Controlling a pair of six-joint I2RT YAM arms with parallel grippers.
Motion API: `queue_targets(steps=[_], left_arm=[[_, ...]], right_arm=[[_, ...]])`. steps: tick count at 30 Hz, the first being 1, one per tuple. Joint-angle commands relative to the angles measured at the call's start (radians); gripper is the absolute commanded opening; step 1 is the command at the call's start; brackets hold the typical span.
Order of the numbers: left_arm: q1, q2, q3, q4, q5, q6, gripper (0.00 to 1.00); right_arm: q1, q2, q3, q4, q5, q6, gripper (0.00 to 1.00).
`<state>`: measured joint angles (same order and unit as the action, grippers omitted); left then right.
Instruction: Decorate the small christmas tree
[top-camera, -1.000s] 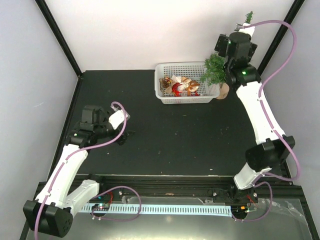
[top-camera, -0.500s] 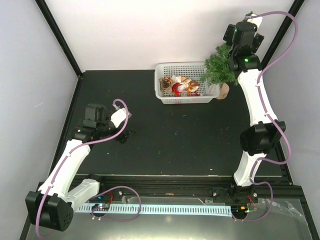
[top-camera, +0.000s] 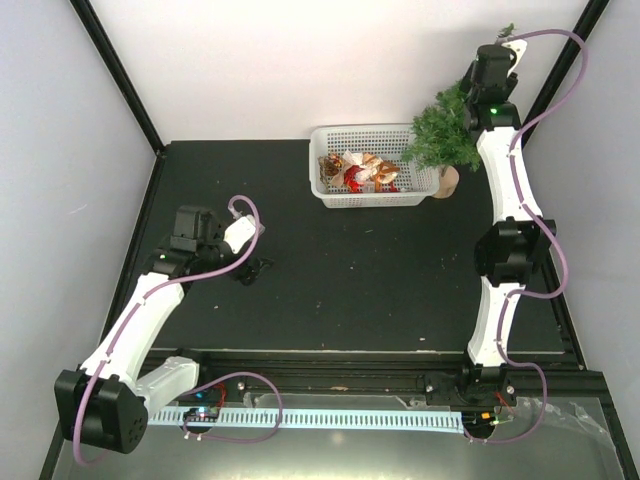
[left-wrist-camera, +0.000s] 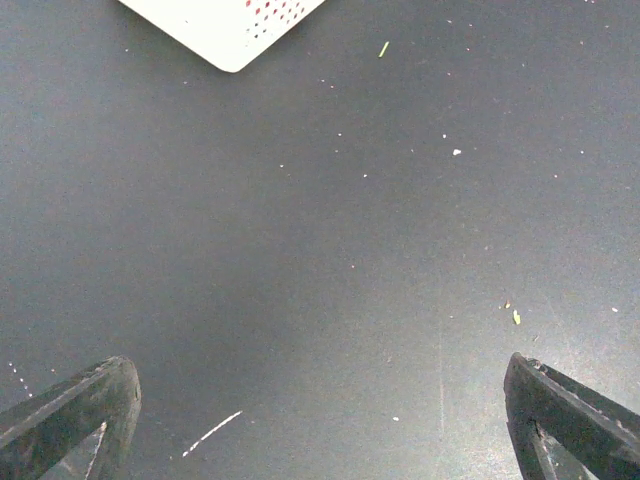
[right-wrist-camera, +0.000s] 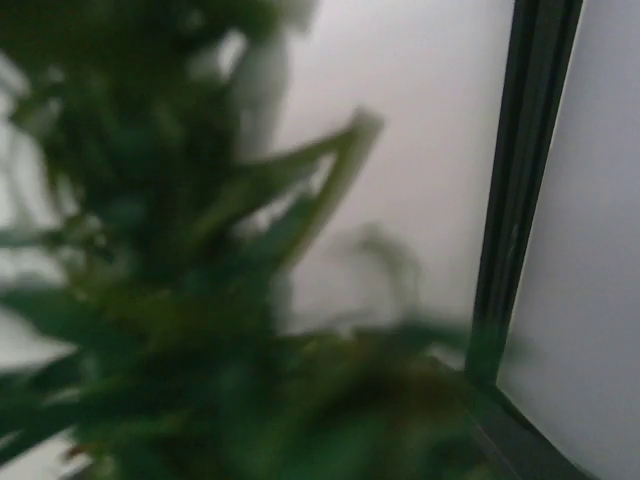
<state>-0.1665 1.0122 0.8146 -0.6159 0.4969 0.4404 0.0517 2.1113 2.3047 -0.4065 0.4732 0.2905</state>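
Top external: right hand (top-camera: 499, 42) at tree (top-camera: 440, 135)

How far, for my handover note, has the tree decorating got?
Done: nothing; the small christmas tree looks bare, ornaments lie in the white basket. In hand: the right gripper is at the treetop, grip unclear. The left gripper hangs open. Remaining: every ornament.

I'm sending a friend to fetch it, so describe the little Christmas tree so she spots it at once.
Start at the black table and go to its far right corner. Just right of the white basket stands the small christmas tree. It is the only bushy green thing there, on a round tan base.
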Motion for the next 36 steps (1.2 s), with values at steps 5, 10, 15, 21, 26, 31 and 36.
queue_targets(steps=[5, 10, 15, 21, 26, 31, 36], left_arm=[[0.005, 0.002, -0.002, 0.026, 0.001, -0.021, 0.99], [0.005, -0.027, -0.011, 0.033, 0.001, -0.028, 0.99], [0.005, -0.043, -0.020, 0.040, -0.011, -0.039, 0.99], [0.005, -0.068, -0.039, 0.064, -0.036, -0.043, 0.99], [0.005, -0.087, -0.043, 0.069, -0.044, -0.045, 0.99], [0.005, -0.093, -0.040, 0.079, -0.072, -0.055, 0.99], [0.007, -0.094, -0.041, 0.082, -0.086, -0.058, 0.99]], right_arm=[[-0.018, -0.066, -0.002, -0.001, 0.018, 0.018, 0.03], [-0.018, -0.180, -0.088, -0.018, 0.043, 0.010, 0.01], [-0.016, -0.361, -0.252, -0.020, 0.077, 0.016, 0.01], [0.016, -0.594, -0.447, -0.076, 0.032, 0.052, 0.01], [0.164, -0.768, -0.620, -0.109, -0.003, 0.059, 0.01], [0.308, -0.873, -0.757, -0.121, -0.040, 0.082, 0.01], [0.454, -0.893, -0.787, -0.100, -0.043, 0.082, 0.01]])
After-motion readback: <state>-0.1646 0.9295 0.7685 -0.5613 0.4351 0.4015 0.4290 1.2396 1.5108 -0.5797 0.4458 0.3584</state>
